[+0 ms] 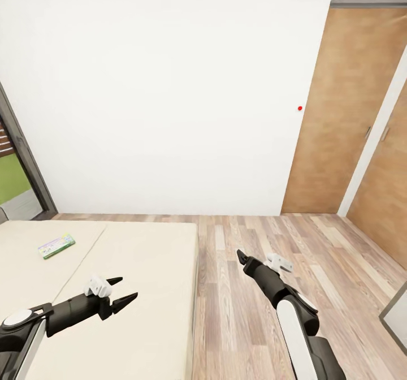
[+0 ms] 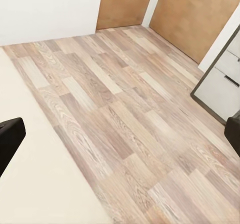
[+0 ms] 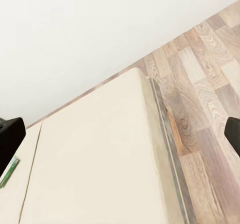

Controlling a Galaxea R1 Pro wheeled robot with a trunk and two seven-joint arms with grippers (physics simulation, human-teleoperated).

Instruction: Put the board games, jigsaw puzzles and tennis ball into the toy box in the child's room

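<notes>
Both grippers, left (image 1: 121, 290) and right (image 1: 242, 257), hang empty with fingers apart; the far-left board game (image 1: 56, 246) on the bed (image 1: 152, 289) risks an overreaching, off-centre grasp.

one board game (image 1: 56, 246) on one bed (image 1: 152, 267), two wooden doors (image 1: 339, 114), two arms.

A plain white wall (image 1: 169, 86) carries a small red dot (image 1: 299, 108). Beside it stand two brown wooden doors (image 1: 345, 114). Wood-plank floor (image 1: 254, 244) spreads below. A pale grey cabinet, perhaps with drawers (image 2: 222, 81), stands near the doors.
</notes>
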